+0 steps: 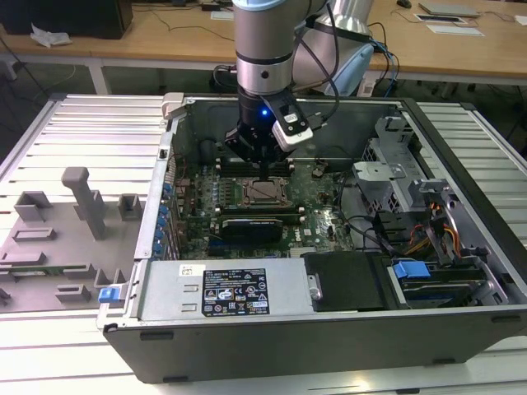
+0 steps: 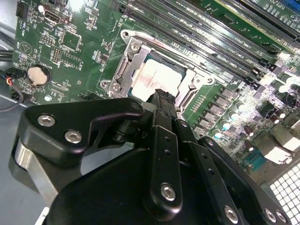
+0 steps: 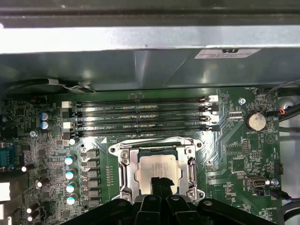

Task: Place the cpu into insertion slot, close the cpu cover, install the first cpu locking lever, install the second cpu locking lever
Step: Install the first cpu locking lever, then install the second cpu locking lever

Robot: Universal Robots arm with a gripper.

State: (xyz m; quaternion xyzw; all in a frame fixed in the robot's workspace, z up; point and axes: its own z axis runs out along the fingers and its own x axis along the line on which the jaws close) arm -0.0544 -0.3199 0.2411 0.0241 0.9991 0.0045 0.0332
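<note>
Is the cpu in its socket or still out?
In. The cpu lies flat inside the insertion slot, its silvery top framed by the metal rim; the gripper sits over its edge.

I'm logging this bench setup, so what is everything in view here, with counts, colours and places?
case: one, dark grey, lying open on the slatted table.
table: one, pale slatted metal, under the case.
motherboard: one, green, inside the case.
memory slots: eight, black, four on each side of the socket.
cpu: one, silvery, seated in the slot.
cover: one, silver frame, down around the cpu.
coin cell: one, silver, on the motherboard.
fixture: one, grey, at the exterior view's left.
hand: one, black, tips together over the cpu.
</note>
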